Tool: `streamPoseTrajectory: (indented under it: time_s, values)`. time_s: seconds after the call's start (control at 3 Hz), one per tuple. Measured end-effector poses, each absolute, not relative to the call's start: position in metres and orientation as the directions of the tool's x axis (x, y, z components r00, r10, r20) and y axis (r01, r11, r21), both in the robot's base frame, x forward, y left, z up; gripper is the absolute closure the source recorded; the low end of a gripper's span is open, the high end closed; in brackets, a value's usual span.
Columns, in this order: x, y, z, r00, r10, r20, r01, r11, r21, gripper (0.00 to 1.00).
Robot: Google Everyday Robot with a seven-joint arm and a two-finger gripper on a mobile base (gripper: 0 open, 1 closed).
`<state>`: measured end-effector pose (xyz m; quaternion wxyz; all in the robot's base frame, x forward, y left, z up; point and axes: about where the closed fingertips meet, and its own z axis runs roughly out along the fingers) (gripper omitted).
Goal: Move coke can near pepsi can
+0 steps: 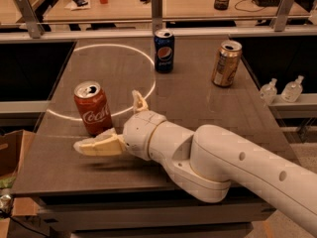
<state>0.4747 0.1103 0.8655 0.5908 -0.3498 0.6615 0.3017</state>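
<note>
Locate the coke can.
The coke can stands at the table's front left, by the white circle's edge, beside the open gripper; the pepsi can is farther back.

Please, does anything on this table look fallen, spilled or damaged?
Nothing stands out. The coke can, the pepsi can and the gold-tan can all stand upright, and no spill is visible. The end effector is open, right beside the coke can.

Coke can (pixel 93 108): white cursive Coca-Cola script. Pepsi can (pixel 164 51): round logo only, no readable words. Gripper (pixel 114 124) sits just beside the coke can, fingers apart.
</note>
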Motion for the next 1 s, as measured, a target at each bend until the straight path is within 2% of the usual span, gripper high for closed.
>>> streamPoseTrajectory:
  time_s: [0.67,1.0]
  values:
    - [0.493,0.138,0.873,-0.018,-0.077,-0.997,-0.827,0.561,-0.028,0.0]
    - [0.499,0.152,0.875,0.003,-0.066,-0.998,-0.84,0.541,-0.038,0.18]
